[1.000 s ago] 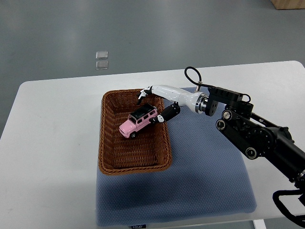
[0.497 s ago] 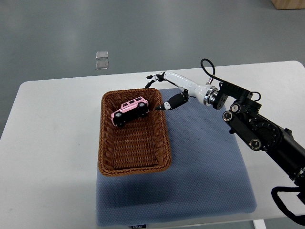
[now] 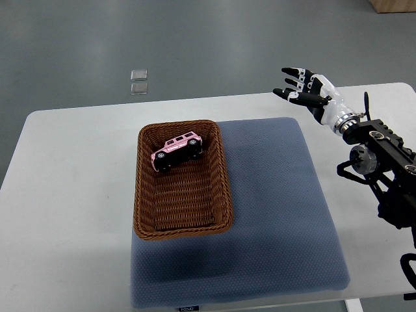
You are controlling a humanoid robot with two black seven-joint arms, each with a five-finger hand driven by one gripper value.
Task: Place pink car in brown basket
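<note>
We see the pink car [image 3: 176,149] lying tipped in the far end of the brown basket [image 3: 146,218], well left of our empty, spread-fingered right hand [image 3: 304,91].

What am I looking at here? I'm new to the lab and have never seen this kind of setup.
This is one camera looking steeply down from the robot's own side of a white table. The black jointed arm entering from the right edge ends in the right robot hand, which has fingers like a person's. They are spread and hold nothing, raised over the table's far right part. No left arm shows. On the table lies a blue-grey mat, and a brown basket sits across its left edge. The pink car lies tipped on its side inside the basket, at the far end.
</note>
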